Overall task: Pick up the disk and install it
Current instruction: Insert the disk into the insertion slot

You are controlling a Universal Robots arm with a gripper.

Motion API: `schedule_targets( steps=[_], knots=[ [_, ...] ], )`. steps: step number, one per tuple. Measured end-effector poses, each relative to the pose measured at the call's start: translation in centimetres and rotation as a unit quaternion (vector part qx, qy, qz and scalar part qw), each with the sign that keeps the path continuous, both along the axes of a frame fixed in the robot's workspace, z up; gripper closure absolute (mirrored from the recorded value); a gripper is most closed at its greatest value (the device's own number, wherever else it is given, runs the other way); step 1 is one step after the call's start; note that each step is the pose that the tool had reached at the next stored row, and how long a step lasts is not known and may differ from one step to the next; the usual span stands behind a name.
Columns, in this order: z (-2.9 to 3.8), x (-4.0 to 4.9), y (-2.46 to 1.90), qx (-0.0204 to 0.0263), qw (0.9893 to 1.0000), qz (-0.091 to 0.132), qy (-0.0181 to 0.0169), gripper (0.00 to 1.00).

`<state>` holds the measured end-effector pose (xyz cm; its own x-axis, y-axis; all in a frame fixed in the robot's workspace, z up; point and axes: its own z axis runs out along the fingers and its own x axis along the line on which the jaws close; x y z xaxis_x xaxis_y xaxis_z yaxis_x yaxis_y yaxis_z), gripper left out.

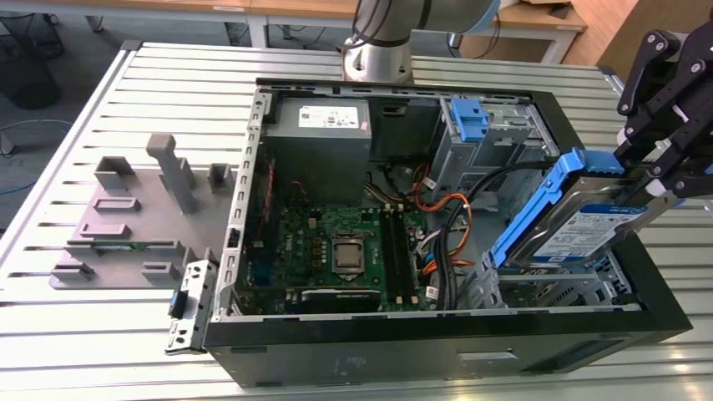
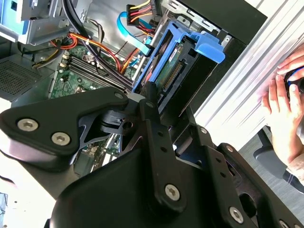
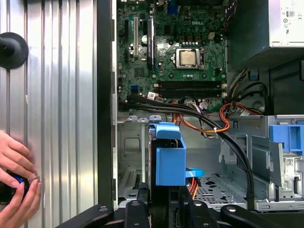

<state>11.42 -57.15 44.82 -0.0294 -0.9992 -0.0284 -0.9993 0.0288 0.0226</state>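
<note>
Holding the flat rectangular silver metal disk with blue plastic side rails (image 1: 579,219) by its upper end in the partly open black claw (image 1: 665,185), steeply tilted above the perforated metal drive bay (image 1: 482,291) at the exterior view's right of the open black computer case (image 1: 446,322), probably to lead the lower end in and keep clear of the black and orange cables (image 1: 459,213) just beside it; cannot tell whether that end touches the bay. Gives, in the exterior view, the slant and the white-and-blue label; adds, in the second wrist view, the disk's connector edge and a person's hand (image 2: 284,102) beside the case; looks, in the first wrist view, along a blue rail toward the green motherboard (image 3: 180,52)
</note>
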Motion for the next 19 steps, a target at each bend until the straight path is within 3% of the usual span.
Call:
schedule_targets(
  steps=[9, 19],
  knots=[
    [-0.12, -0.02, 0.0, -0.0003, 1.0, 0.0, 0.0, 0.65],
    [-0.84, -0.02, 0.0, -0.0002, 1.0, 0.0, -0.0003, 0.65]
  ],
)
